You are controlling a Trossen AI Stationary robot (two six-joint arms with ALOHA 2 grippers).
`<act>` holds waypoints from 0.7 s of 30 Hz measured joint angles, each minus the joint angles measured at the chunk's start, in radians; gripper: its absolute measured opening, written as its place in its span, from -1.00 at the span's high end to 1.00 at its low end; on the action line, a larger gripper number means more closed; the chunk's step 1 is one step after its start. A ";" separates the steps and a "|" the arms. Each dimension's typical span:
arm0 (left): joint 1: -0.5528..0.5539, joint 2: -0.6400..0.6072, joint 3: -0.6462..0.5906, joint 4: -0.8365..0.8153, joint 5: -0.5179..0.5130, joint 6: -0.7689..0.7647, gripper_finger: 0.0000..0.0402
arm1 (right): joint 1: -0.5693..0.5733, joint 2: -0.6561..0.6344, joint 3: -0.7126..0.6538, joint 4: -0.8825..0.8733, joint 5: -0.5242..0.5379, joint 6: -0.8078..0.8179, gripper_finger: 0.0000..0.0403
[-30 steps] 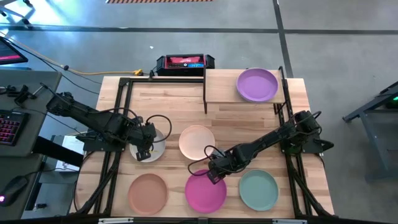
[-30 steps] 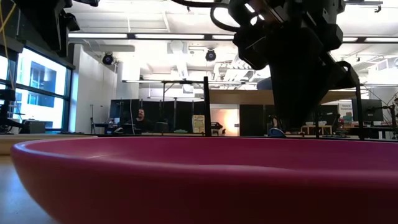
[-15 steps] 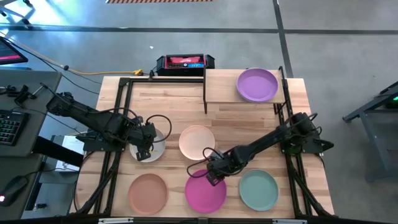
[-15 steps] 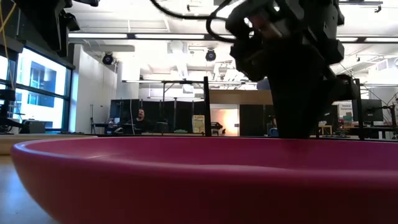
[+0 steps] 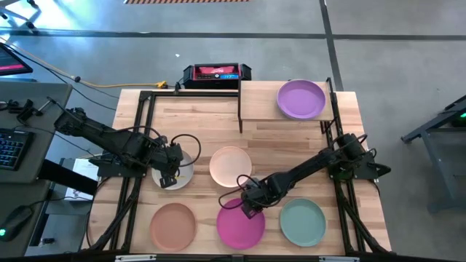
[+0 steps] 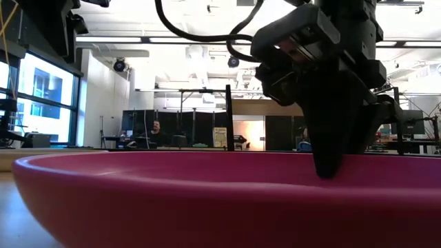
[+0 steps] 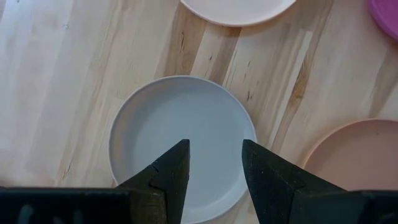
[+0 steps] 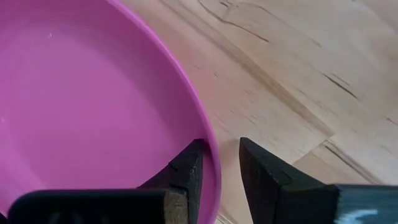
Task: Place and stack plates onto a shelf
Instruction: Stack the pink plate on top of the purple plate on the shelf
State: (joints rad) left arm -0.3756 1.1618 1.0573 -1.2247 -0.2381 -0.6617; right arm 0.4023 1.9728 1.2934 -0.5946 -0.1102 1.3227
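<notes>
The high camera looked straight down on the whole table. The low one sat level, close behind the magenta plate, which the right wrist camera also showed up close.

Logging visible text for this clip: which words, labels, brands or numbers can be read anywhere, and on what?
No text can be read.
Black and red box behind the large wooden tabletop: pale label, too small to read.
Signs in the room behind, low view: blurred.
Round matte magenta plate and grey-beige plate: no print.
</notes>
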 joint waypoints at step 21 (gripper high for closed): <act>0.000 0.000 0.000 0.005 -0.009 0.000 0.31 | 0.000 -0.030 0.001 -0.044 -0.062 0.049 1.00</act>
State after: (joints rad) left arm -0.3756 1.1620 1.0573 -1.2193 -0.2474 -0.6621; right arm 0.4019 1.9428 1.2942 -0.6382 -0.1722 1.3716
